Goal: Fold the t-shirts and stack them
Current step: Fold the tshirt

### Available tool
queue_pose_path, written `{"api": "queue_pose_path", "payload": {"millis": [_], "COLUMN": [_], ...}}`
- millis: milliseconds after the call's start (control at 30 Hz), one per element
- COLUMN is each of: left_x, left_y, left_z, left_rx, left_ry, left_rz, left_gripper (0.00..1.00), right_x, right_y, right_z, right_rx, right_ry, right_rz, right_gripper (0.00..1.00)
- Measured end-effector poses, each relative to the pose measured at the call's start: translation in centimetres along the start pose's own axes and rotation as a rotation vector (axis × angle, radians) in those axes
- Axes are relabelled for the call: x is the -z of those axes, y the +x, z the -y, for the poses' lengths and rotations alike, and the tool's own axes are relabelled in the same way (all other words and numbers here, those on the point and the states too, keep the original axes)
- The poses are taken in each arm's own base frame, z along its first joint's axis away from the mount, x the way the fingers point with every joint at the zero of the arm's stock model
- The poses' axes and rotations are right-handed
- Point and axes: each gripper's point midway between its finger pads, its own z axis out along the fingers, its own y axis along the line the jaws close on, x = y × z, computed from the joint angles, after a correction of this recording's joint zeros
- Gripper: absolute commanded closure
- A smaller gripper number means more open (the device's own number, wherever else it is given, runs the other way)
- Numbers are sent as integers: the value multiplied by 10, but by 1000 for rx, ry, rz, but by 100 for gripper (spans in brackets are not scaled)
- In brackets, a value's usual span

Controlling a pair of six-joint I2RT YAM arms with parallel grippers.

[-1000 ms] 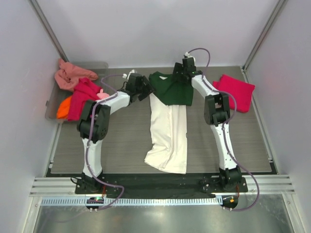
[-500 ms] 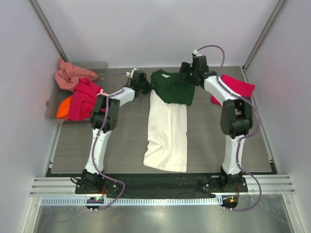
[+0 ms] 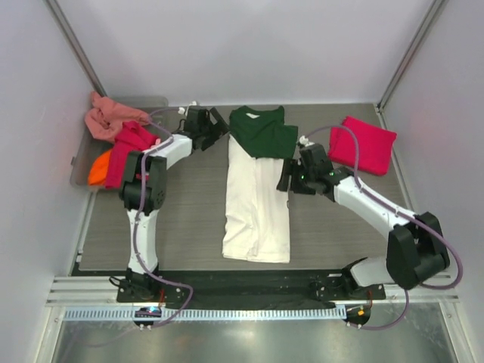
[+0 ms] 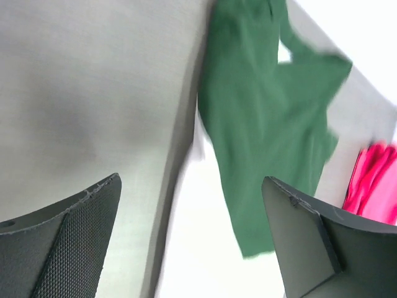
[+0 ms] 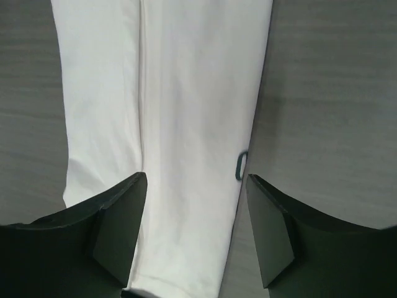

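My left gripper [image 3: 218,129] hangs with jaws spread wide and nothing between them, just off the shoulder of the cream-white t-shirt [image 3: 257,204]. The shirt's dark green top lies ahead of these jaws and toward their right finger, with bare grey table [image 3: 174,227] under the left one. In the left wrist view [image 4: 191,183] the green cloth [image 4: 267,124] fills the gap ahead, and the crimson-pink t-shirt [image 4: 372,186] shows beyond my right finger.

My right gripper [image 3: 287,181] is also spread and grips nothing, hovering over the cream body by its edge. In the right wrist view [image 5: 195,180] the pale cloth [image 5: 186,93] runs straight ahead between both fingers. A small dark loop [image 5: 240,166] sits at the hem side, just ahead of the right finger.

Half a second earlier my left jaws were at the shirt's shoulder; they have since drawn back clear of it. My right gripper was up at the green collar end and has risen and moved over the cream section. The shirt now lies straighter. The folded crimson-pink t-shirt [image 3: 367,144] and the salmon, magenta and orange shirts [image 3: 121,144] in the tray [image 3: 76,172] have not moved.
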Motion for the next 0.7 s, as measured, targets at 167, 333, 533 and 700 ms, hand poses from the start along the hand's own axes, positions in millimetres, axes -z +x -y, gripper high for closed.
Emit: {"api": "queue_pose_path", "payload": {"millis": [167, 333, 533, 700], "left_x": [80, 176, 257, 294], "left_y": [27, 78, 186, 258], "left_z": [1, -7, -45, -83], "left_rx": [-80, -141, -255, -297], "left_ry": [-61, -68, -68, -104], "left_rz": [-72, -121, -290, -426], "left_gripper": [13, 16, 26, 39], "right_x": [29, 39, 47, 57], "right_y": [53, 111, 194, 216], "right_z": [6, 7, 19, 21], "right_rx": [-57, -131, -174, -209], "right_ry": [-1, -38, -29, -48], "right_rz": [-67, -163, -325, -335], "right_gripper": [40, 44, 46, 57]}}
